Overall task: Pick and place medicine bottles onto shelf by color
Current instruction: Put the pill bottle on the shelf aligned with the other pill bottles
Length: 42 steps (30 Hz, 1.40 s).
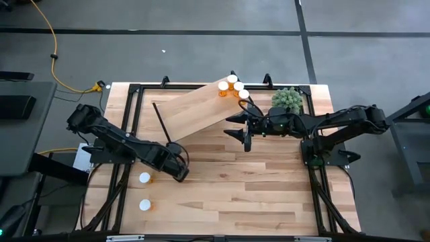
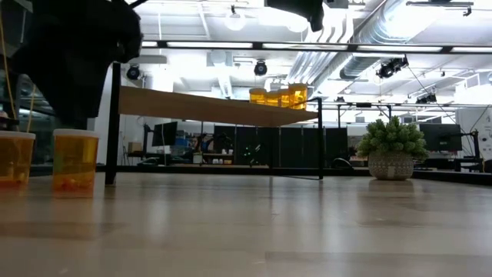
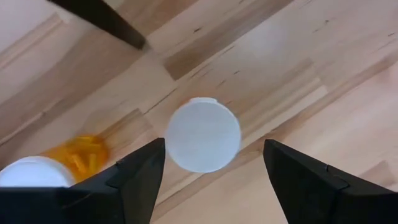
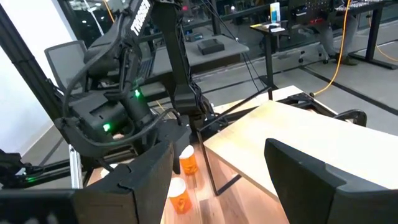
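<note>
**Operator:** Report the position and condition of the left end effector (image 1: 180, 169).

**Technician:** It is over the left front part of the bench (image 1: 269, 195), just right of a loose medicine bottle (image 1: 144, 177). The left wrist view looks down between its fingers (image 3: 140, 177), which stand wide apart, with a round white cap (image 3: 203, 134) directly between them. The fingers do not touch the cap. A second bottle (image 3: 37, 174) lies off to one side in that view.

**Operator:** And the right end effector (image 1: 243, 128)?

**Technician:** It hovers above the bench at the shelf's (image 1: 198, 111) lower right edge, near the fuzzy green plant (image 1: 287, 99). Its fingers (image 4: 143, 180) are spread wide and hold nothing.

**Operator:** Locate the task items.

**Technician:** Four medicine bottles (image 1: 232, 86) with white caps stand close together at the far right corner of the shelf. In the low view they show as an orange group (image 2: 278, 96) on the raised plank. Four more bottles stand on the bench at its left front: two under the left arm, the one already named and another (image 1: 144, 205) nearer the front edge. In the low view two of these appear upright at the left, side by side but apart.

**Operator:** Shelf orientation?

**Technician:** It sits at an angle to the bench edges, on thin black legs (image 2: 111, 123).
</note>
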Available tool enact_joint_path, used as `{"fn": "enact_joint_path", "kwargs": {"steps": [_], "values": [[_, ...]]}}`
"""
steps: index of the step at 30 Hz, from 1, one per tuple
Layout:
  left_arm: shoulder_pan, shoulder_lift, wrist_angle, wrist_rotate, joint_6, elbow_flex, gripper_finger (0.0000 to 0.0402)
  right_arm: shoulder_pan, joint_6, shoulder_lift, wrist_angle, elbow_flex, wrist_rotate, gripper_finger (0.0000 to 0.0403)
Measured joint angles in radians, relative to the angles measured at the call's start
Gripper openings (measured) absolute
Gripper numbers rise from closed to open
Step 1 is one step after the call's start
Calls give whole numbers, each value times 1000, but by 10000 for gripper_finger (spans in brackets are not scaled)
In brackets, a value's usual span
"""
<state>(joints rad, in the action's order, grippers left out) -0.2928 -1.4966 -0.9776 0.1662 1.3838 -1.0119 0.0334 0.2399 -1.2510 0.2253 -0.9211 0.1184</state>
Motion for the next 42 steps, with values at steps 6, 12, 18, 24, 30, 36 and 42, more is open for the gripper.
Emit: {"fn": "enact_joint_path", "kwargs": {"steps": [6, 12, 18, 24, 30, 36, 42], "values": [[6, 0, -25, 39, -16, 1, 293, 0, 22, 0, 1, 0, 0, 245], [5, 0, -19, -9, -34, 1, 297, 0, 22, 0, 0, 0, 0, 245], [-2, 0, -1, 37, -34, 1, 297, 0, 17, 0, 1, 0, 0, 245], [23, 0, 2, 44, -68, 0, 296, 0, 14, 0, 1, 0, 0, 245], [47, -21, -1, 22, -79, 1, 296, 0, 14, 0, 1, 0, 0, 245], [49, -85, 2, -10, -79, 2, 296, 0, 14, 0, 4, 0, 8, 245], [49, -132, 8, -49, -88, 1, 296, 0, 21, 0, 3, 0, 10, 245]]}}
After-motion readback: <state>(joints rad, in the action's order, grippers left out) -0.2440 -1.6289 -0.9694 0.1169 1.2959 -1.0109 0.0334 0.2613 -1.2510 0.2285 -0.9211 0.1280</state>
